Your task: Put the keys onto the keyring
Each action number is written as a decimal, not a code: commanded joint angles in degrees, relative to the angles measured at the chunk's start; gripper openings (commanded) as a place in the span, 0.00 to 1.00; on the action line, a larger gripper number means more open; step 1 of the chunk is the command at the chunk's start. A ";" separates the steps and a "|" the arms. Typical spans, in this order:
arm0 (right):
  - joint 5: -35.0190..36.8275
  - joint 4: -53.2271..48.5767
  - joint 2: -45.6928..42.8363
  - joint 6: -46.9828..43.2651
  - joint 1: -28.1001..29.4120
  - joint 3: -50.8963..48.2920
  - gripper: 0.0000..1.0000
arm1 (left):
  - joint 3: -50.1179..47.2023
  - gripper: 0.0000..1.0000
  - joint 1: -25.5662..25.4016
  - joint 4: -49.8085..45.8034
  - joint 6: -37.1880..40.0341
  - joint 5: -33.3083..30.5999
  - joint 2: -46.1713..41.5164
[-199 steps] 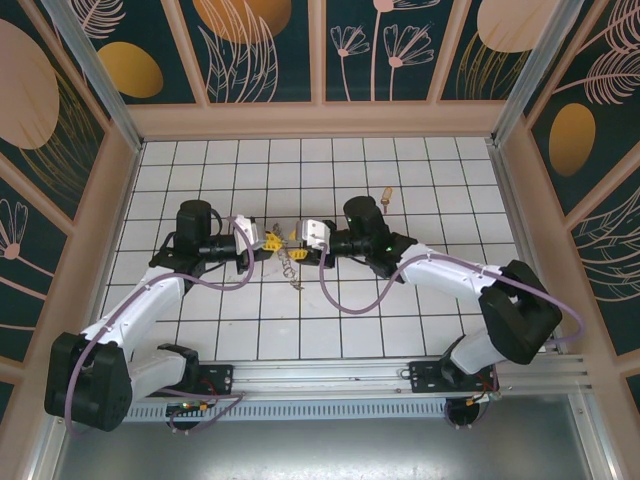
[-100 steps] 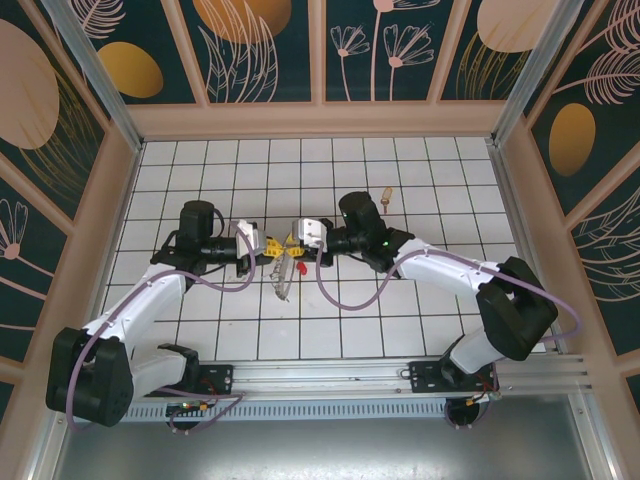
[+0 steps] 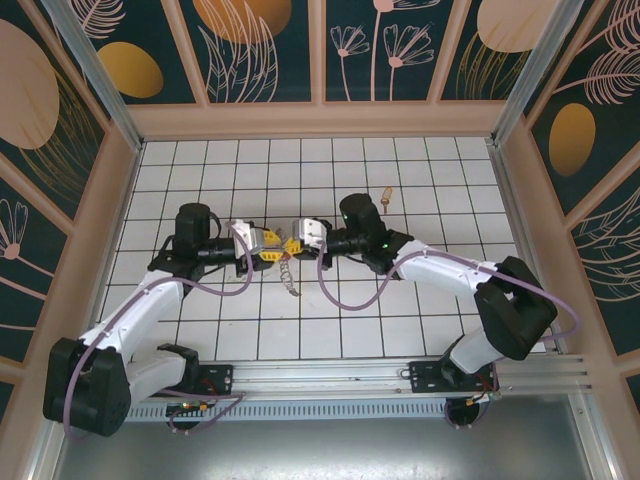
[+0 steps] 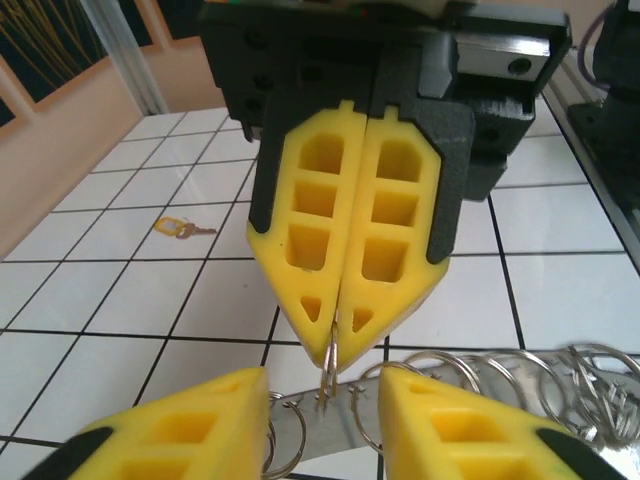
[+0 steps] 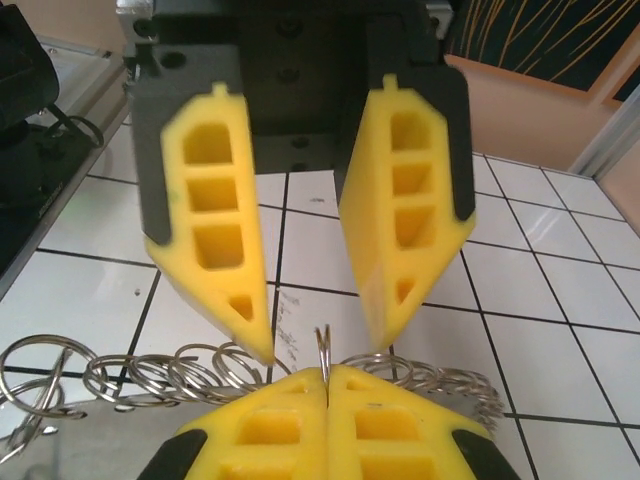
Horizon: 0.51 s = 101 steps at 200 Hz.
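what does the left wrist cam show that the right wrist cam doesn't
Left wrist view: the key lying on the tiles behind, and the right gripper seen face-on, its fingers pressed shut. Right wrist view: the left gripper seen face-on, its fingers standing apart. Both: the keyring, with one wire loop pinched at the right fingers' tips and its silvery loops spread beside the pinch.

Silvery keyring (image 3: 289, 275) — brass key (image 3: 386, 195) well apart
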 commanded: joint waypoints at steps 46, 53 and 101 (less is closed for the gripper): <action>-4.44 23.32 -4.19 14.86 -1.33 -5.76 0.00 | -0.69 0.27 -0.29 5.38 -4.17 1.88 -0.84; -4.69 24.51 -4.10 15.65 -1.33 -5.93 0.00 | -0.56 0.26 -0.30 6.17 -4.87 1.70 -0.74; -5.51 28.49 -2.67 18.26 -1.09 -6.18 0.00 | -0.31 0.23 -0.32 17.02 -14.32 2.72 -0.34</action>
